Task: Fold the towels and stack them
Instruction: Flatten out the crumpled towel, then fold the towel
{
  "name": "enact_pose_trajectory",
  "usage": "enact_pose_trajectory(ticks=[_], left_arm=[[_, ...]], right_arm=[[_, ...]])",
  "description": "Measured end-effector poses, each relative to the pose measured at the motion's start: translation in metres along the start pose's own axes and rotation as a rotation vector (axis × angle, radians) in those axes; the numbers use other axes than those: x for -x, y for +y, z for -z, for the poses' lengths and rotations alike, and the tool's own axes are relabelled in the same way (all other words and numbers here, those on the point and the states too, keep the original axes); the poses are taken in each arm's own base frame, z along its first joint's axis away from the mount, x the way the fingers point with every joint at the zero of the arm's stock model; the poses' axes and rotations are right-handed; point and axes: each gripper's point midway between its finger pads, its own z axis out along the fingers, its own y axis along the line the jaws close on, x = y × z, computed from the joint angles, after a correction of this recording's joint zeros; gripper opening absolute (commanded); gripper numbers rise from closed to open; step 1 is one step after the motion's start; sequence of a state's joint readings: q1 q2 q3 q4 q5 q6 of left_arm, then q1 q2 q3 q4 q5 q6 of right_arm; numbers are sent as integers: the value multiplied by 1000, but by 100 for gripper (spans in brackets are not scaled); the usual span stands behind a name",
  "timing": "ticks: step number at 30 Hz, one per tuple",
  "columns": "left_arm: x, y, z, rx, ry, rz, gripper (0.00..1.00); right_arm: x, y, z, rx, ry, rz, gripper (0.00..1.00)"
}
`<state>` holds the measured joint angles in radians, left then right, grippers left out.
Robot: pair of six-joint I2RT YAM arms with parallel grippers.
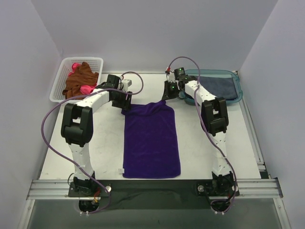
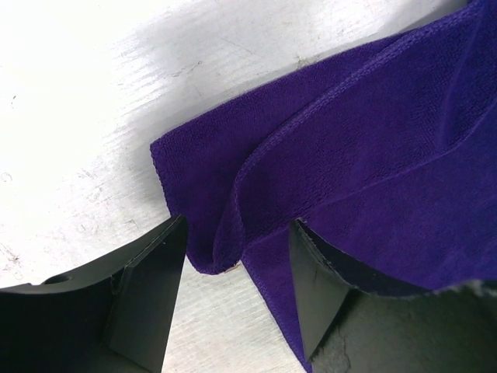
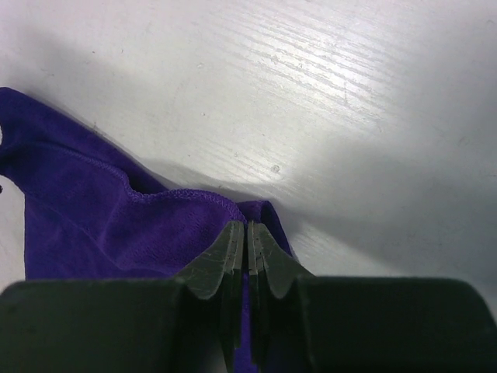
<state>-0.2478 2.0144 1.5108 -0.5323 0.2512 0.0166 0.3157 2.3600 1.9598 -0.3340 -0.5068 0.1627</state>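
Right fingers [image 3: 225, 268] on purple towel [image 1: 151, 143] edge

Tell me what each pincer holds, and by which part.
The right pincer is clamped on the purple towel at its far right corner. The left pincer is open around the far left corner, gripping nothing.

White lattice basket [image 1: 59, 83] far left — teal tub [image 1: 239, 88] far right — on the table [image 1: 195, 143].
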Motion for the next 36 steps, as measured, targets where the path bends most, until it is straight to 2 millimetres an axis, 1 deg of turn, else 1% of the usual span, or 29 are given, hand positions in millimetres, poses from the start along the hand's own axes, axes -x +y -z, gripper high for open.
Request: enact_pose_trajectory(ticks=[6, 8, 10, 13, 14, 16, 17, 18, 21, 26, 29, 31, 34, 36], left_arm=[[-6, 1, -2, 12, 15, -37, 59], [-6, 1, -3, 16, 17, -52, 54], [-7, 1, -3, 23, 19, -62, 45], [-7, 0, -4, 27, 21, -82, 36], [-7, 0, -4, 27, 20, -88, 30], [-7, -1, -4, 30, 22, -97, 25], [-7, -2, -4, 30, 22, -100, 19], [-7, -2, -4, 30, 22, -102, 16], [-7, -2, -4, 32, 23, -110, 1], [-3, -1, 1, 47, 7, -121, 0], [5, 0, 10, 63, -19, -126, 0], [15, 2, 16, 79, -46, -129, 0], [45, 6, 29, 109, -119, -136, 0], [71, 10, 40, 132, -185, -141, 0]], right_arm=[[-2, -1, -1, 0, 3, -3, 0], [-2, 0, -1, 5, 3, -3, 0], [-2, 0, -1, 6, 3, -3, 0], [-1, 0, -1, 8, -1, -1, 0], [-2, 0, -2, 8, 0, -2, 0], [-3, -1, -2, 8, 2, -2, 0], [-3, -1, -2, 7, 3, -2, 0], [-4, -1, -3, 7, 3, -2, 0], [-4, -2, -3, 6, 4, 2, 0], [-1, -4, 1, -3, -4, 23, 0], [12, -6, 15, -32, -42, 70, 0], [23, -7, 28, -55, -76, 101, 0], [48, -8, 51, -95, -145, 163, 0], [67, -10, 67, -124, -200, 209, 0]])
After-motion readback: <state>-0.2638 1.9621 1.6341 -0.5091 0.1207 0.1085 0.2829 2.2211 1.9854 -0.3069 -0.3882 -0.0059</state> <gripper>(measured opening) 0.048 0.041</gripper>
